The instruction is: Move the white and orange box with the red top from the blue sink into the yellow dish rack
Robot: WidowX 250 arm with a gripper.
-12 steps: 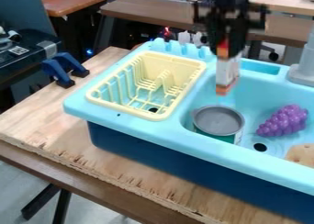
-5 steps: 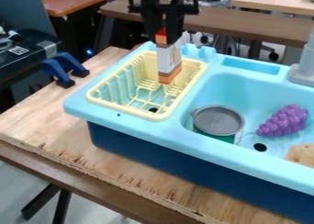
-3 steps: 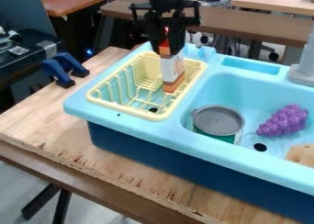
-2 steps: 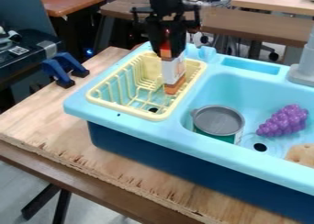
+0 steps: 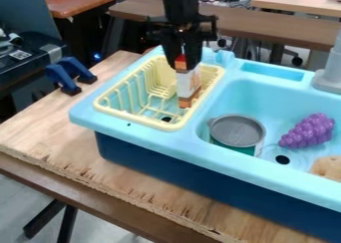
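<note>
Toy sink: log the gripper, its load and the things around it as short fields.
gripper: black, above the drying rack, closed on the box
held thing: white and orange box, roughly upright, upper end between the fingers of the gripper
below it: pale yellow drying rack; contact unclear
rack's place: left part of the light blue toy sink
in basin: can at left; purple grapes; beige thing, cut off by the view's edge
behind basin: grey faucet
</note>
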